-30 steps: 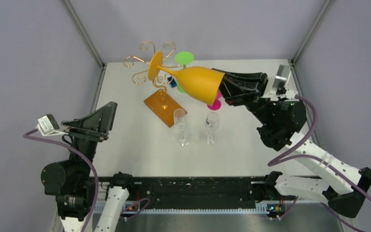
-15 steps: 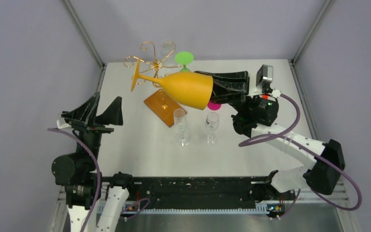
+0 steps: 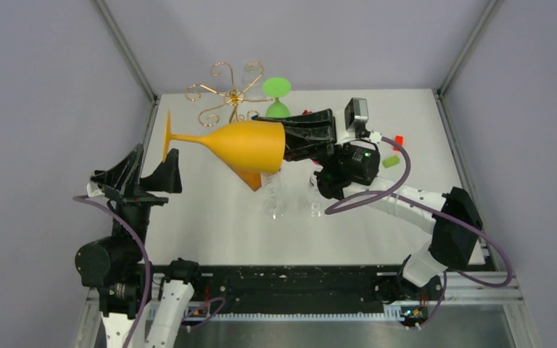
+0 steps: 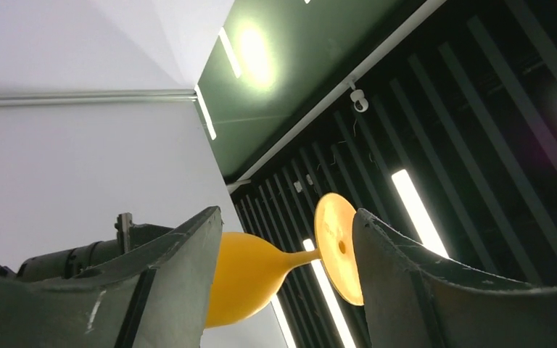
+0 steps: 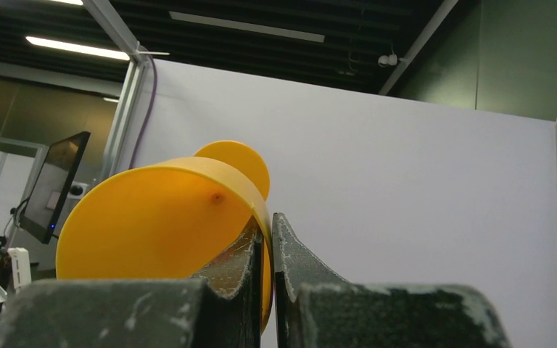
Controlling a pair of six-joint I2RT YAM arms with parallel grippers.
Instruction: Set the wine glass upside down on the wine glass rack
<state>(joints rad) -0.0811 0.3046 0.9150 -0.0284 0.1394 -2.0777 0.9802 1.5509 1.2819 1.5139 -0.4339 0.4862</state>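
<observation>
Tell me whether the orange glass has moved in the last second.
Yes. The orange glass, held by the right claw, has travelled left, its foot passing the gold rack toward the left claw.

wine glass (image 3: 250, 145) lies sideways aloft, wine glass rack (image 3: 225, 94) behind it, two standing glasses (image 3: 272, 203) nearer.

text: none legible | labels: none | numbers: none

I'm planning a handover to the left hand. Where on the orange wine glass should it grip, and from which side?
Probably the edge of the foot, from below. The orange wine glass lies sideways, its rim pinched by the right hand, so the thin foot juts out free, and the open left hand points up at it.
</observation>
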